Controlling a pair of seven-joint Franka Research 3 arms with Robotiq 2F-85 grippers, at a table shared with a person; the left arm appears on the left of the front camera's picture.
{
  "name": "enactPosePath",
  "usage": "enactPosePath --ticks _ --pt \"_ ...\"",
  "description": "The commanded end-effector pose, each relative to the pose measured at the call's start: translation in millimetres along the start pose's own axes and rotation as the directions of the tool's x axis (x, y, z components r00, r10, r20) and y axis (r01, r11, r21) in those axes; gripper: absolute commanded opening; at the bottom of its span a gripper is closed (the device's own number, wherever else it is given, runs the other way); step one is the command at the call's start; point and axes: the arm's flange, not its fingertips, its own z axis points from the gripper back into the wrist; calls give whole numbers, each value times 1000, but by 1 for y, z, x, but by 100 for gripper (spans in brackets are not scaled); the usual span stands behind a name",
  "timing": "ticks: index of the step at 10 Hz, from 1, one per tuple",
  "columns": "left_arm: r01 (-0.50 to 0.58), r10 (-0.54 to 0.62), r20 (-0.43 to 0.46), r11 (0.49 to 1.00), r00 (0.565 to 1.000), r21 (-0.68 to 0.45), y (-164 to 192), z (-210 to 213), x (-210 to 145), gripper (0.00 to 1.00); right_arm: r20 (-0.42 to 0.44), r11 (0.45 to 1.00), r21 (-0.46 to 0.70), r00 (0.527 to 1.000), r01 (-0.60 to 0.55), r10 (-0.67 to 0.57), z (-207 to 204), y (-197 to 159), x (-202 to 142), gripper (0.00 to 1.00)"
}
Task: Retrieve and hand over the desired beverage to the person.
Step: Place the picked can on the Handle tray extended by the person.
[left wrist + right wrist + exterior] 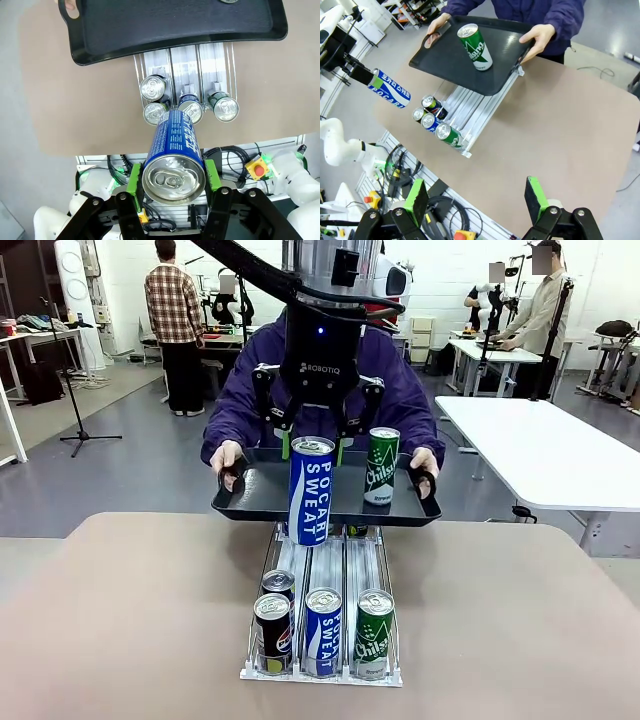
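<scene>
Currently the left gripper (173, 181) is clamped on a blue Pocari Sweat can (311, 490), one green pad (133, 180) pressed to each side of the can's upper body. In the front view the can hangs upright in front of the black tray (255, 495), on the robot's side; its base does not touch the tray. In the left wrist view the can's top faces the camera and its body points down toward the table (75, 115).

Person (390, 380), in a dark purple-navy jacket, stands at the far side and holds the tray by both handles, left-of-picture hand (226, 455) and right-of-picture hand (425, 460). A green Chilsung can (381, 466) stands upright on the tray, beyond the blue can toward picture right, not touching it.

Under the tray's near edge sits a clear three-lane can dispenser (322, 570) on the table. At its front: a black Pepsi can (272, 631) with a second can behind it in the left lane, a blue Pocari Sweat can in the middle lane, a green Chilsung can in the right lane.

Right gripper (476, 197) hangs high over the table's near corner, jaws spread wide, nothing between the pads.
</scene>
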Motion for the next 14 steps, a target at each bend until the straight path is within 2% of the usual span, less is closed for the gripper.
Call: enactPosePath --ticks 1,3,4,5,7,9,12,14 --pt "-10 10 9 1000 1000 2 2 2 -3 0 -9 1000 4 1000 -10 10 -1 -2 1 100" --pt "-10 10 9 1000 1000 2 2 2 -3 0 -9 1000 4 1000 -10 10 -1 -2 1 100" --pt "0 0 0 1000 1000 0 0 0 0 58 -9 1000 4 1000 -10 10 -1 -2 1 100" --pt "30 -29 39 999 999 -28 9 3 13 58 -9 1000 4 1000 -10 10 -1 -2 1 100" --pt "42 -38 58 996 998 -76 42 17 60 58 -9 1000 4 1000 -10 10 -1 -2 1 100" --pt "5 0 38 993 999 -118 75 28 103 58 -9 1000 4 1000 -10 10 -1 -2 1 100" --pt "1 -2 -11 995 1000 -102 121 22 172 58 -9 1000 4 1000 -10 10 -1 -2 1 100" --pt "-20 11 -68 991 998 -135 135 15 196 58 -9 1000 4 1000 -10 10 -1 -2 1 100"
